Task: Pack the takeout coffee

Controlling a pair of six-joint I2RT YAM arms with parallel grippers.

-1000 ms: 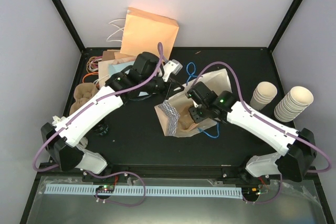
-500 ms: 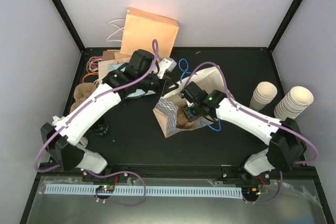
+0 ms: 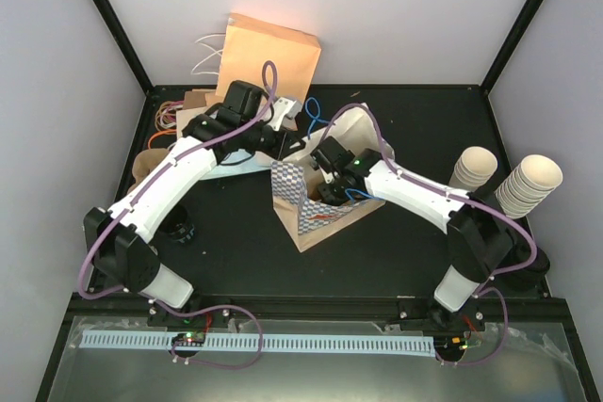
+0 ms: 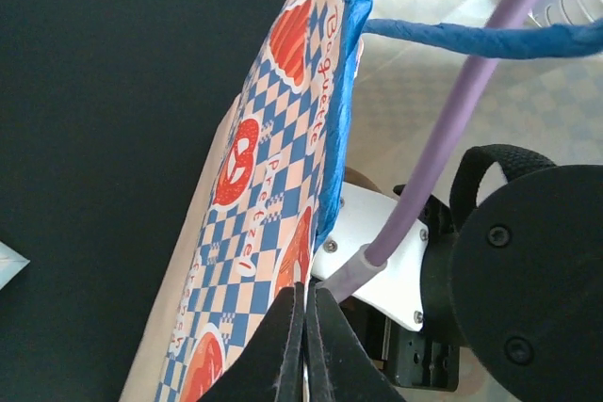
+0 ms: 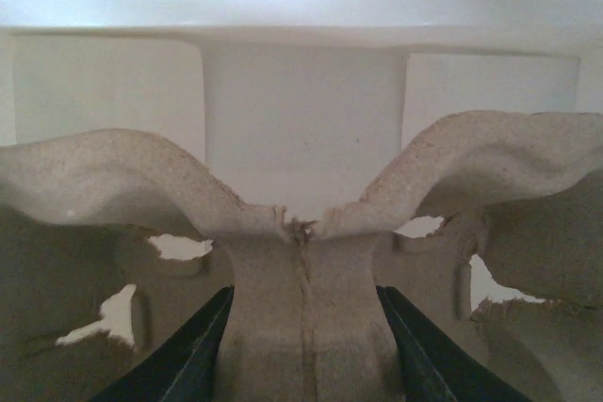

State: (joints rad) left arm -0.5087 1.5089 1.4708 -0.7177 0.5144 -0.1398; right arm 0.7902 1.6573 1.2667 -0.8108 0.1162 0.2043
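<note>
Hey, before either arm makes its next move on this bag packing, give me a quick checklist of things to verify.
1. Left end effector shut on checked bag's rim: ok.
2. Bag mouth open, with the right arm reaching inside: ok.
3. Right end effector clamping pulp carrier's centre ridge: ok.
4. Carrier seated on the bag's bottom: cannot tell.
5. Coffee cup loaded in the carrier: cannot tell, none visible.

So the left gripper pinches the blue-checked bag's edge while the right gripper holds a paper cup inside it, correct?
No cup: the right wrist view shows the right gripper holding a moulded pulp cup carrier. The left gripper does pinch the edge of the blue-checked bag.
</note>
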